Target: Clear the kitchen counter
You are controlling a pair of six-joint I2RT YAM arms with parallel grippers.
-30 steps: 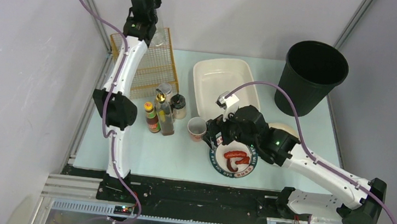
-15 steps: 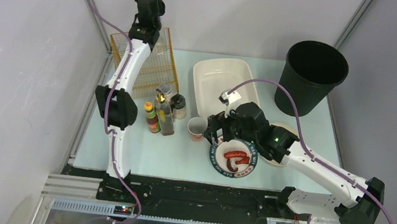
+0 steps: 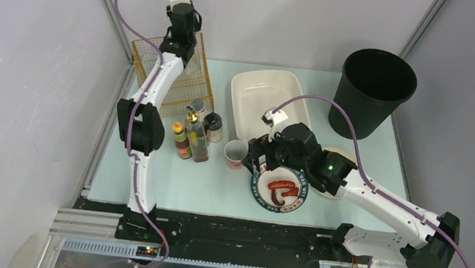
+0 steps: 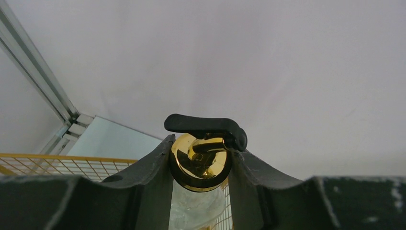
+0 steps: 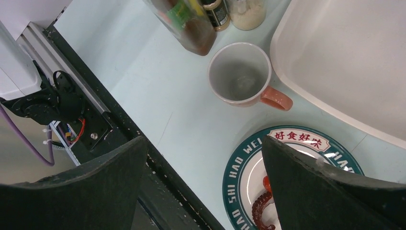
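The kitchen counter (image 3: 210, 187) is the pale mint tabletop. My left gripper (image 4: 201, 177) is shut on a clear glass bottle with a gold cap (image 4: 201, 165) and a black lever (image 4: 203, 125). It is held up above the yellow wire rack (image 3: 183, 86) at the back left, where the left gripper (image 3: 187, 44) is partly hidden by its own arm. My right gripper (image 5: 203, 187) is open and holds nothing. It hovers over the counter between a pink-handled cup (image 5: 239, 74) and a green-rimmed plate (image 5: 244, 167) that bears a red tentacle (image 5: 263, 206).
Two sauce bottles (image 3: 189, 139) and a spice jar (image 3: 214, 126) stand left of the cup (image 3: 235, 152). Behind them are a white basin (image 3: 259, 90) and, at the back right, a black bin (image 3: 376, 88). A pale round dish (image 3: 344, 155) lies partly under the right arm.
The left arm has lowered the bottle over the rack's back edge. The right arm has hardly moved.
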